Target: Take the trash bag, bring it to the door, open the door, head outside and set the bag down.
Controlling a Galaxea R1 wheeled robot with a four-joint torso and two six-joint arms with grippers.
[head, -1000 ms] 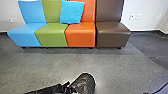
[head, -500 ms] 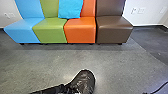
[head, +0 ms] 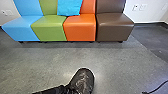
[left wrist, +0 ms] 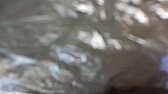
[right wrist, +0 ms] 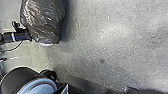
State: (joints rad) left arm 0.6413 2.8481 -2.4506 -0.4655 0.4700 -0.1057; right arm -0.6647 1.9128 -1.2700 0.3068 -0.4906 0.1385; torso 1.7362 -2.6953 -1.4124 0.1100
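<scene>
In the foreground, the trash bag (head: 83, 80) meets the left gripper (right wrist: 28, 35), whose closure cannot be told. The robot's viewpoint has just dipped seatward, bag accompanying: probably mid-carry. Right, a cable (head: 156, 89); ahead, open floor (head: 50, 57), bounded by the seats' (head: 80, 28) front edges; behind, wall (head: 151, 16).

Blue, green, orange and brown seats (head: 115, 27) stand side by side before a white wall (head: 152, 15), a bright blue cushion (head: 69, 7) across two backs, light glinting on the gray floor (head: 120, 62).
</scene>
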